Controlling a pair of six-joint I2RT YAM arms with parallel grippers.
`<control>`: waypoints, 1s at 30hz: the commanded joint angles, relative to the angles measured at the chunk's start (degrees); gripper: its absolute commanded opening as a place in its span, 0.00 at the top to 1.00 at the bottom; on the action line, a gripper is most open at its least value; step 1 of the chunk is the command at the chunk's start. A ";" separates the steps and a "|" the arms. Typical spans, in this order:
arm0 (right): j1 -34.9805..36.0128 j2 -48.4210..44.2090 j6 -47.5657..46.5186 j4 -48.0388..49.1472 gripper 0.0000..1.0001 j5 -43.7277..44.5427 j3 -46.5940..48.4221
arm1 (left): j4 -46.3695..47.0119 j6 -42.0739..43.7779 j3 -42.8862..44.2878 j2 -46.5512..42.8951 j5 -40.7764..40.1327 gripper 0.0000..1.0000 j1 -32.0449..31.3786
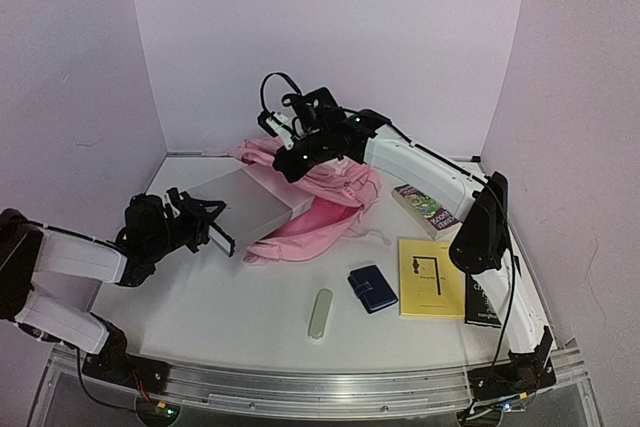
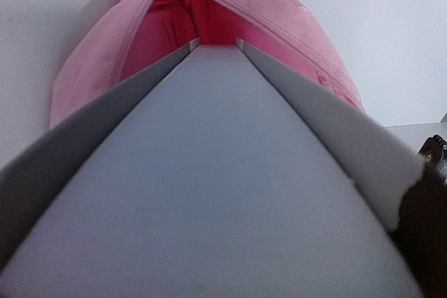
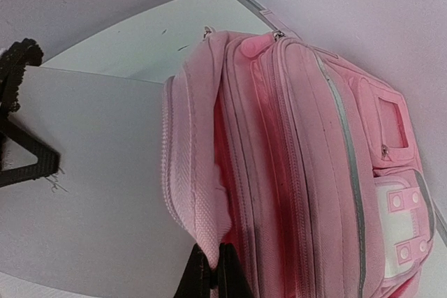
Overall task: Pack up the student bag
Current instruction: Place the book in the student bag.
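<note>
The student bag lies on its side at the back of the table, its mouth facing left and the deep pink lining showing. My right gripper is shut on the upper rim of that mouth, pinching the pink webbing between its black fingertips. My left gripper is shut on the near end of a flat grey box. The box's far end sits in the bag's mouth. In the left wrist view the grey box hides the jaws.
To the right of the bag lie a green and purple book and a yellow booklet over a black book, and in front of it a dark blue wallet and a pale oblong case. White walls close in the back and sides.
</note>
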 commanded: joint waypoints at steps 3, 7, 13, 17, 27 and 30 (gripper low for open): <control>1.24 -4.96 -0.29 4.72 1.00 -5.55 2.27 | 23.95 -2.85 5.99 9.86 0.90 1.00 -0.81; 1.45 -4.91 -0.45 4.53 1.00 -6.72 2.26 | 28.87 -4.76 9.19 16.34 0.47 1.00 -0.86; 1.86 -4.78 -1.00 3.77 1.00 -7.30 2.73 | 34.89 -7.53 16.44 27.28 -0.64 1.00 -1.27; 1.87 -5.22 -1.64 3.39 1.00 -8.09 2.29 | 37.51 -8.96 21.20 33.39 -1.76 0.99 -1.99; 1.81 -4.04 -2.24 3.12 1.00 -7.11 3.64 | 23.56 -11.83 30.69 41.42 -6.03 0.70 -2.59; 1.78 -3.96 -2.28 3.20 1.00 -6.02 3.80 | 16.60 -11.40 30.44 39.70 -6.31 0.52 -3.39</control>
